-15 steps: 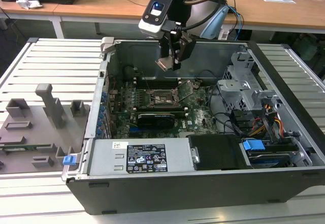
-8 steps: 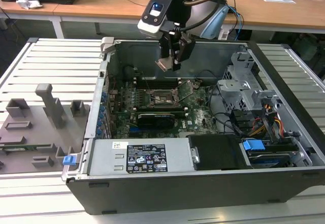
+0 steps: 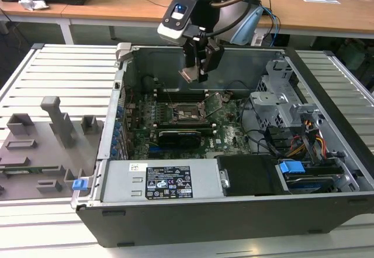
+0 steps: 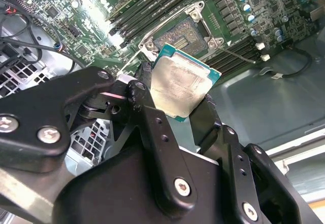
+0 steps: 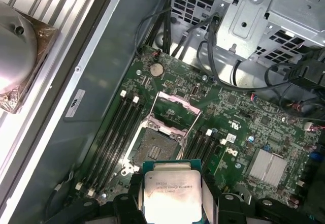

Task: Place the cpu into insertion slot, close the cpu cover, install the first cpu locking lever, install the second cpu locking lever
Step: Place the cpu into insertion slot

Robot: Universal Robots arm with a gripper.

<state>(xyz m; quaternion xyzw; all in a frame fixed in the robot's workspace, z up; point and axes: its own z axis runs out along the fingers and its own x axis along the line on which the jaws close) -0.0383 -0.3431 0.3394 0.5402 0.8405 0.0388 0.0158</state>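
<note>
One gripper, two black fingers, jaws pinching one cpu by opposite edges. Held in the air over the open computer case, well apart from the green motherboard below, silvery top tilted, green rim showing.

One insertion slot, dark centre bare, flanked on both sides by long black memory slots; exact number hard to count. One cpu cover, swung up off the insertion slot and standing open. One thin lever jutting out beside the insertion slot in the second wrist view; a second hard to make out.

In the first wrist view, cpu cut off by the picture's border. In the second wrist view, one edge hidden behind a finger. In the exterior view, partly masked by the gripper.

One grey power supply along the case's near wall. One grey fixture tray on the slatted table, at the exterior view's left.
</note>
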